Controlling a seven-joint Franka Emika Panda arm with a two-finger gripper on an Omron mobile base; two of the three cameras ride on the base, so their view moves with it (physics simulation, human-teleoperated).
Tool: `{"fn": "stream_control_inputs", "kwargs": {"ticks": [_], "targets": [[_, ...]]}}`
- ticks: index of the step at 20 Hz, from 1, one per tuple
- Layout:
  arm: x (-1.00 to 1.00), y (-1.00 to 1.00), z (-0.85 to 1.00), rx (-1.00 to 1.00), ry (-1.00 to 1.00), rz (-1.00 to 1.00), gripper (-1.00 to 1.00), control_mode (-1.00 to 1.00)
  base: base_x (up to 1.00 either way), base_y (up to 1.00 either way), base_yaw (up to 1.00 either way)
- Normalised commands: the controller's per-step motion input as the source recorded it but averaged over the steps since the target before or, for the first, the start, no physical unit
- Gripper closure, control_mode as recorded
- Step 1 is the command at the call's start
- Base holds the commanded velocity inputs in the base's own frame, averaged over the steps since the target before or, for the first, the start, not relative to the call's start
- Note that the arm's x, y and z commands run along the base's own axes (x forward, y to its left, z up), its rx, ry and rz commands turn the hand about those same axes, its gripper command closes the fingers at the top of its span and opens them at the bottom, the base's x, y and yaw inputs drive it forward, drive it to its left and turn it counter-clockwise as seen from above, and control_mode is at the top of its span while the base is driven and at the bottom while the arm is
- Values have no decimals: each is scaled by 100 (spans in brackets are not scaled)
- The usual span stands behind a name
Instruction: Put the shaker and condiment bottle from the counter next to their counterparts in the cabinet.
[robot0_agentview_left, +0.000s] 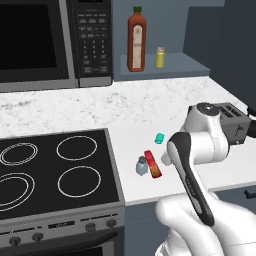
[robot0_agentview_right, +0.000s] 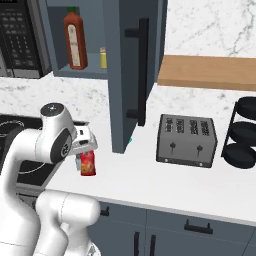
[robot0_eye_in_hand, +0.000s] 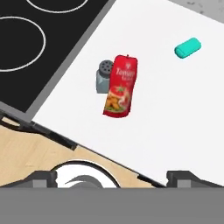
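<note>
Lying flat near the tabletop's (robot0_agentview_left: 150, 107) front edge, condiment bottle (robot0_eye_in_hand: 120, 86) touching shaker (robot0_eye_in_hand: 103, 77): probably light, slick, best pinched across its body; fingers (robot0_eye_in_hand: 186, 177) spread, empty.

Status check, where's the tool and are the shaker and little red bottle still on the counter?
Tool high over counter, holding nothing. Shaker and condiment bottle side by side near stove. Nothing in the way.

The arm (robot0_agentview_left: 197, 150) is showing glossy white rounded shells, dark grey joint bands, and a round grey cap topping one joint.
</note>
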Motion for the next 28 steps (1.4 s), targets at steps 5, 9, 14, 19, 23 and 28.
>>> {"fn": "stream_control_inputs", "kwargs": {"ticks": [5, 9, 14, 19, 23, 28], "targets": [[2, 3, -9, 1, 0, -7, -100, -100, 0, 0, 0], [1, 0, -39, 6, 0, -14, -100, -100, 0, 0, 0], [0, 7, -28, 7, 0, -11, -100, -100, 0, 0, 0], [0, 37, -11, 0, 0, -3, -100, -100, 0, 0, 0], [42, 12, -31, 0, 0, 3, -100, -100, 0, 0, 0], [69, 0, -39, 0, 0, 8, -100, -100, 0, 0, 0]]}}
